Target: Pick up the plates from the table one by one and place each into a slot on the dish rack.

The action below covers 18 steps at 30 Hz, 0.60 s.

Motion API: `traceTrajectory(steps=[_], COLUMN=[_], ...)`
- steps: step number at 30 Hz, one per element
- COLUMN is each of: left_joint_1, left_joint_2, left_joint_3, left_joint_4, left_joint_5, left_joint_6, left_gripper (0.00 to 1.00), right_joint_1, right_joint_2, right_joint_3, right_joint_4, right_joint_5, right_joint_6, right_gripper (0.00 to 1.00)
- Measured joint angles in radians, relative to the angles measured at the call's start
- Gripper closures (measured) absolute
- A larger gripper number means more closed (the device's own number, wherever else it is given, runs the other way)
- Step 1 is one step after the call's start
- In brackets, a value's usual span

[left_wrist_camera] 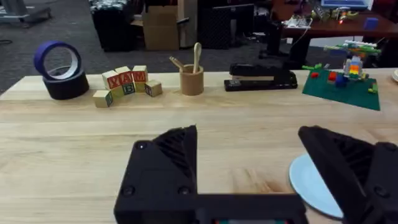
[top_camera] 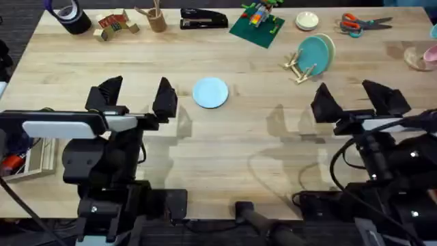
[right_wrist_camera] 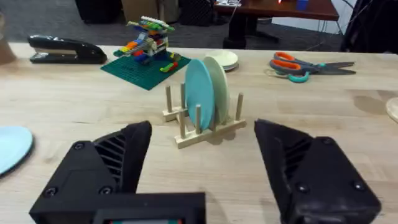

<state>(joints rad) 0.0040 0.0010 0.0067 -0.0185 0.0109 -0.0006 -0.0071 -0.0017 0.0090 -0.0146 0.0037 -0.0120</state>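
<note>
The worktop (top_camera: pixel 225 147) was seen spread beneath both arms, its far edge lined with clutter. The left end effector (top_camera: pixel 135 98) was held with its fingers spread wide and nothing between them; the right end effector (top_camera: pixel 355 98) was likewise held wide apart and empty.

The rack (top_camera: pixel 300 68) was placed ahead of the right end effector and slightly toward the left one, well apart from it. Two plates were seen standing upright in its slots: a teal plate (top_camera: pixel 314 53) in front and a cream plate (right_wrist_camera: pixel 219 87) directly behind it, nearly touching.

A blue plate (top_camera: pixel 210 92) was seen lying flat on the worktop just to the right of the left end effector, close beside the right finger; in the left wrist view its rim was partly hidden by that finger.

A small plate (top_camera: pixel 306 21) was seen lying far beyond the rack, near the worktop's far edge.
</note>
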Motion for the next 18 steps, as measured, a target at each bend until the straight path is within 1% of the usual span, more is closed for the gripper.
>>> traceTrajectory(steps=[5,7,9,13,16,18], left_joint_1=[0.000,0.000,0.000,0.000,0.000,0.000], left_joint_2=[0.000,0.000,0.010,0.100,0.198,0.266], left_joint_3=[0.001,0.003,0.011,0.082,0.168,0.230], left_joint_4=[0.000,0.000,-0.005,-0.008,-0.008,-0.026], left_joint_5=[0.000,0.000,0.000,0.000,0.000,0.001], left_joint_6=[0.000,0.000,0.000,0.000,0.000,0.000], left_gripper=[0.008,0.009,0.009,0.009,0.009,0.009], right_joint_1=[0.000,0.000,0.000,0.000,-0.001,-0.001], right_joint_2=[0.003,0.015,0.053,0.180,0.311,0.411], right_joint_3=[0.013,0.045,0.090,0.200,0.319,0.419], right_joint_4=[-0.031,-0.091,-0.165,-0.222,-0.249,-0.288], right_joint_5=[-0.001,-0.008,-0.012,-0.013,-0.016,-0.020], right_joint_6=[0.000,0.000,0.000,-0.003,-0.005,-0.007], right_gripper=[0.009,0.010,0.009,0.010,0.010,0.009])
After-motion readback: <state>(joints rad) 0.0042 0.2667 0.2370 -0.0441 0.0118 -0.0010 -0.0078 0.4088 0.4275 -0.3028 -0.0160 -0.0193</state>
